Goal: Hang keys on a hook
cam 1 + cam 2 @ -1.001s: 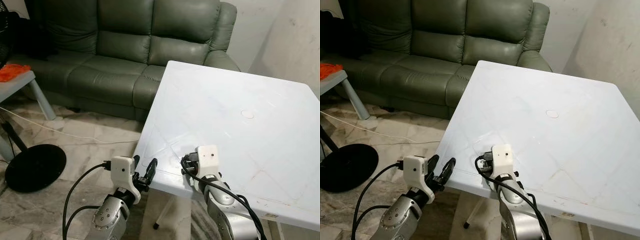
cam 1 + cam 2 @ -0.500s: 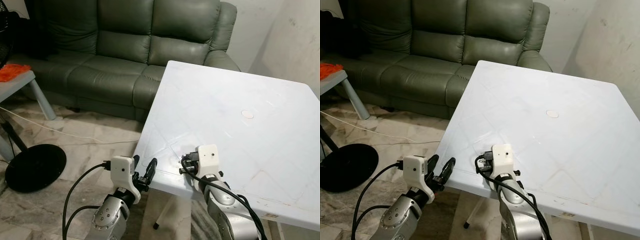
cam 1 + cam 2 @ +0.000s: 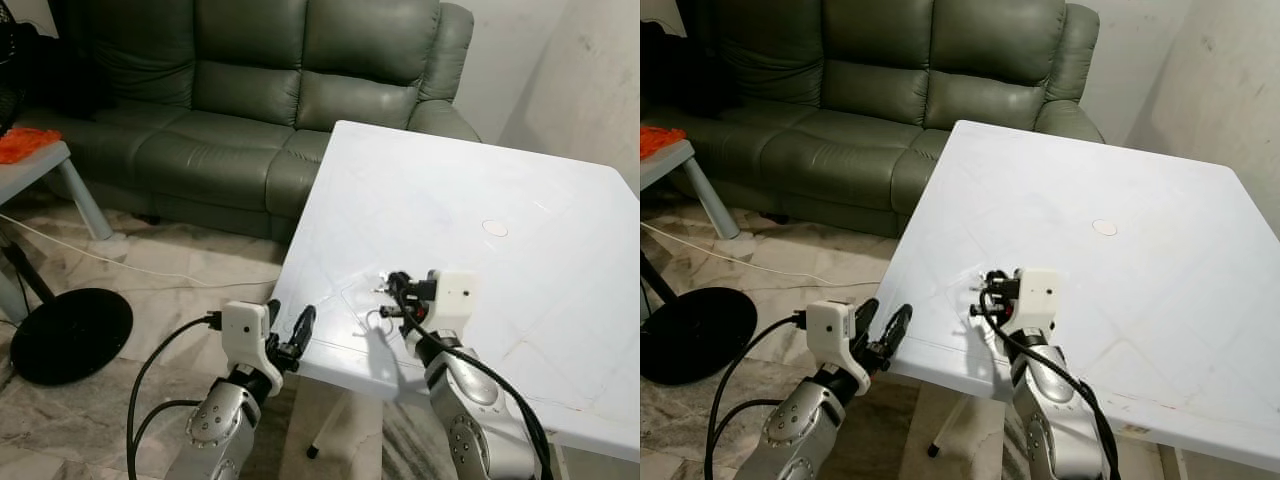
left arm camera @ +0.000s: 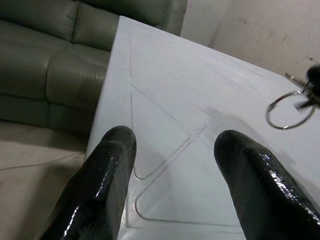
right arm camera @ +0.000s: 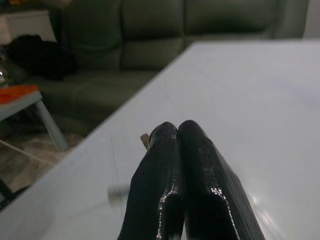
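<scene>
My right gripper is raised a little above the near left part of the white table, shut on the keys. A thin metal key ring hangs below its fingers and casts a shadow on the tabletop. In the left wrist view the key ring dangles at the far right. In the right wrist view the fingers are pressed together, with a small bit of metal sticking out beside them. My left gripper stands open at the table's near left edge, holding nothing.
A dark green leather sofa stands behind the table. A black round stand base and a white cable lie on the marble floor to the left. A small grey side table holds an orange cloth.
My right gripper has risen off the table's near edge, lifting the keys; the ring now hangs free. The left gripper has barely moved.
</scene>
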